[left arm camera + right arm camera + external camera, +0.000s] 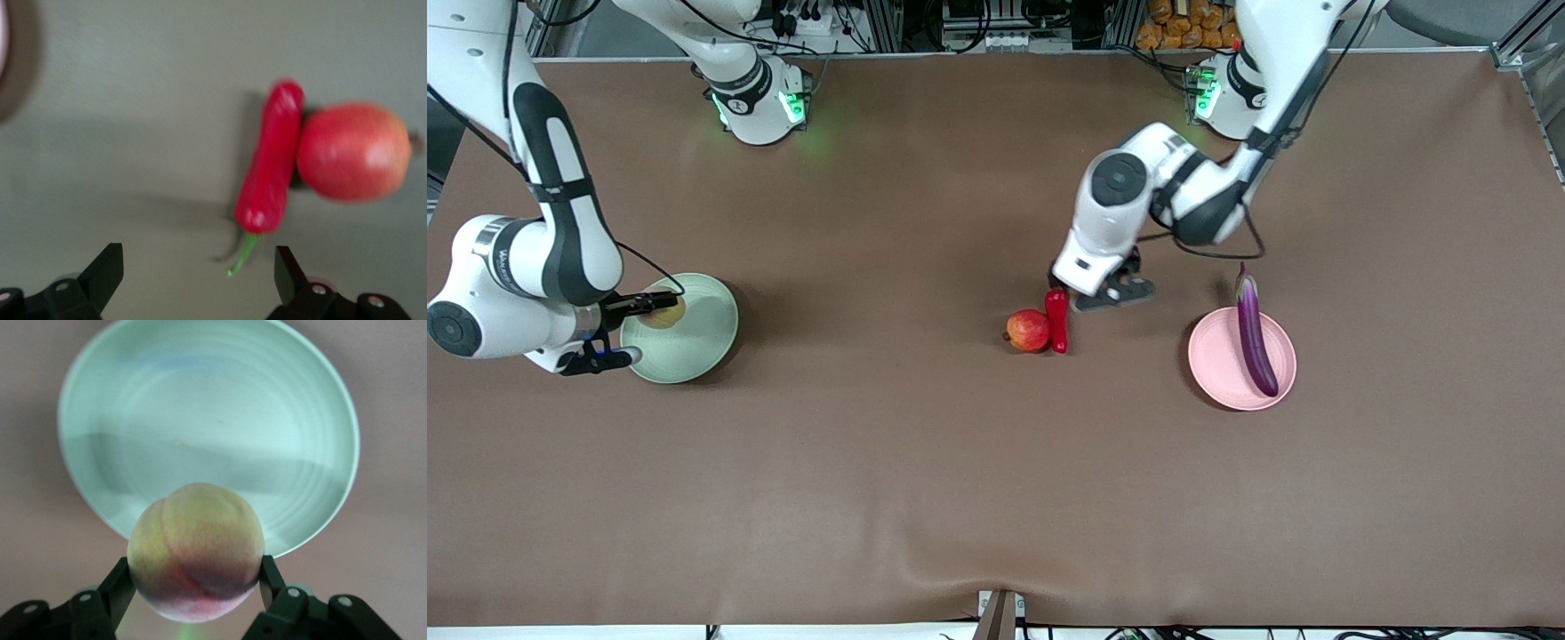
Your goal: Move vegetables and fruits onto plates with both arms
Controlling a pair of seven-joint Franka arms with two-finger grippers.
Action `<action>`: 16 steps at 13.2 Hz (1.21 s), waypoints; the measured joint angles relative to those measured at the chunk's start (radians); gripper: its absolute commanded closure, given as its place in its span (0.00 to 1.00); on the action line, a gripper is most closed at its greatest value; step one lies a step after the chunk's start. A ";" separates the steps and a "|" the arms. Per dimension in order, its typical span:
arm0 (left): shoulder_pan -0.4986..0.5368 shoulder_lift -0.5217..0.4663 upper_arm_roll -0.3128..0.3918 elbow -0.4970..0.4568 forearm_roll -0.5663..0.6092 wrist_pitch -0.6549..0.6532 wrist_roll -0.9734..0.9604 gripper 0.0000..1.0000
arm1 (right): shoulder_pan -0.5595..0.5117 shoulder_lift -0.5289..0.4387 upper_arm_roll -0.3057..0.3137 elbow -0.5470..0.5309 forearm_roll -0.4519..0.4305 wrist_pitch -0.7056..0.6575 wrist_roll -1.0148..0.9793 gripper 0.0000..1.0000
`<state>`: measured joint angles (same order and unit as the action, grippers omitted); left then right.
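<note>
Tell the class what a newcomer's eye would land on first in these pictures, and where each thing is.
First, the right gripper, shut on the peach just above the pale green plate at the right arm's end of the table. Next, the purple eggplant lying across the pink plate toward the left arm's end. Mid-table, the open left gripper hovers by the red chili pepper, which touches the red fruit.

robotics lab, brown-covered table (996, 498), aluminium framing (1516, 40), cables and power strips (805, 22) along the edge
</note>
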<state>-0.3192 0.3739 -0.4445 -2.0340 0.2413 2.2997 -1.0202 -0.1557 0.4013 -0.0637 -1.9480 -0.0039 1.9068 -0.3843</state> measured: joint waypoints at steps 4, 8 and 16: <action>-0.048 0.061 0.001 -0.008 0.073 0.082 -0.005 0.00 | -0.030 0.001 0.002 -0.019 0.000 0.013 -0.033 1.00; -0.048 0.170 0.006 0.037 0.123 0.146 -0.005 0.00 | -0.035 0.018 0.004 -0.038 0.000 0.038 -0.033 0.87; -0.040 0.271 0.017 0.130 0.210 0.147 0.001 0.67 | -0.041 0.028 0.004 -0.077 0.000 0.086 -0.033 0.00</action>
<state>-0.3590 0.6444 -0.4273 -1.9044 0.4512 2.4465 -1.0193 -0.1968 0.4295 -0.0595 -2.0248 -0.0041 1.9930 -0.4169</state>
